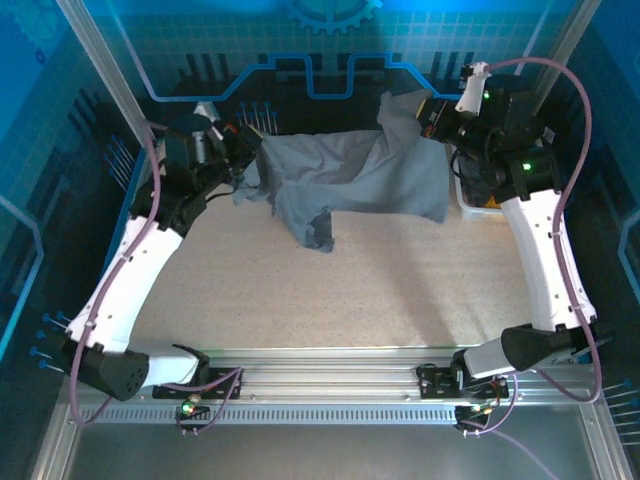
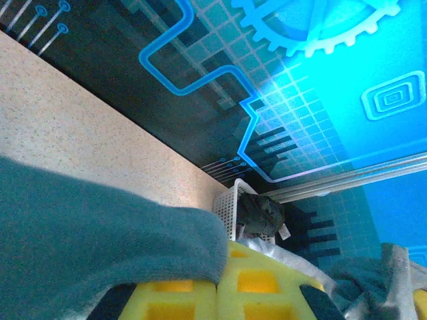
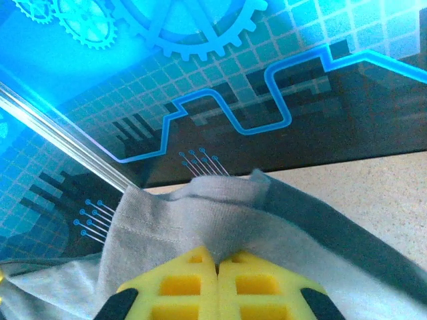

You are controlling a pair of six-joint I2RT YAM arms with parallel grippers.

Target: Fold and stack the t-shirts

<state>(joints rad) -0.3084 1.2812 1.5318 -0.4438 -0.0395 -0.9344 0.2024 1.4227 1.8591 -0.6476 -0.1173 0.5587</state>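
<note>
A large dark slate-grey t-shirt (image 1: 355, 175) hangs stretched between both grippers above the far part of the table, with a fold drooping onto the surface. My left gripper (image 1: 243, 150) is shut on its left edge; in the left wrist view the cloth (image 2: 93, 233) drapes over the closed yellow fingers (image 2: 173, 293). My right gripper (image 1: 432, 118) is shut on the shirt's raised right corner; in the right wrist view the grey cloth (image 3: 227, 213) bunches out of the closed yellow fingers (image 3: 260, 287). A dark t-shirt (image 2: 261, 212) lies bundled in the basket.
A white plastic lattice basket (image 2: 230, 203) stands at the table's far right, below the right arm (image 1: 480, 205). The speckled beige table (image 1: 330, 290) spreads toward the near rail. Blue patterned walls enclose the back and sides.
</note>
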